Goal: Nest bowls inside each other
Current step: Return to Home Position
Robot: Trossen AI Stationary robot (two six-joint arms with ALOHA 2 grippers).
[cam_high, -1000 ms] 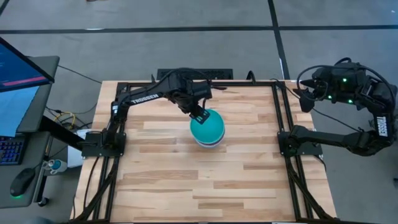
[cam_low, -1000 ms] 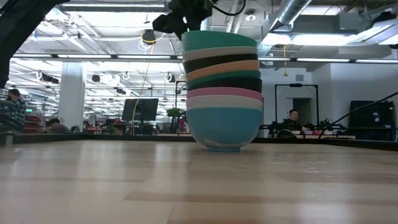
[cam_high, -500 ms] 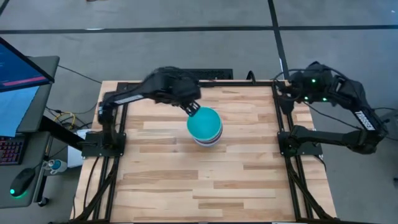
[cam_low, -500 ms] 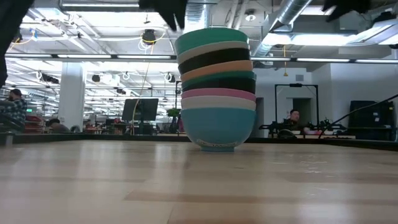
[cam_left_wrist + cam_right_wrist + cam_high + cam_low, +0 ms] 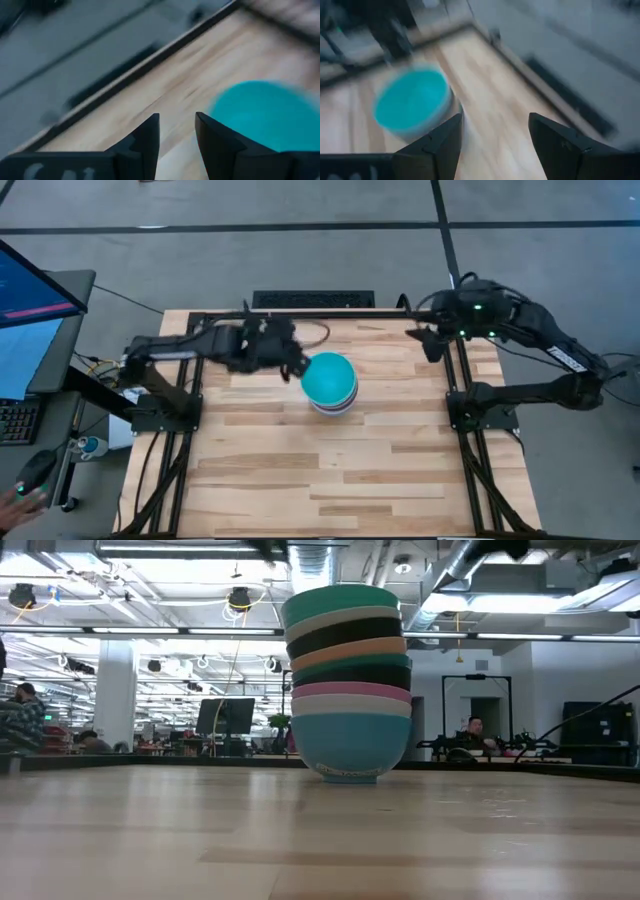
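Several bowls (image 5: 348,680) stand nested in one upright stack. A teal-green bowl (image 5: 328,377) is on top, and a cyan bowl (image 5: 350,745) at the bottom rests by its foot on the table. My left gripper (image 5: 291,366) is open and hovers just off the stack's left side; its wrist view shows the teal top bowl (image 5: 260,115) ahead of my left gripper (image 5: 177,125). My right gripper (image 5: 430,340) is open near the table's far right corner. In its wrist view the stack (image 5: 412,102) shows farther off, beyond my right gripper (image 5: 495,125).
A dark metal frame rail (image 5: 455,370) runs along the table's right side and another (image 5: 185,380) along its left. Bare wood (image 5: 330,470) spreads between the stack and the near edge. A monitor and desk (image 5: 40,310) stand left of the table.
My left gripper has come off the top bowl's rim and drawn back toward the table's left edge, rising beside the stack. The stack has slid slightly left and stays upright. My right arm has swung in from beyond the right edge to the far right corner.
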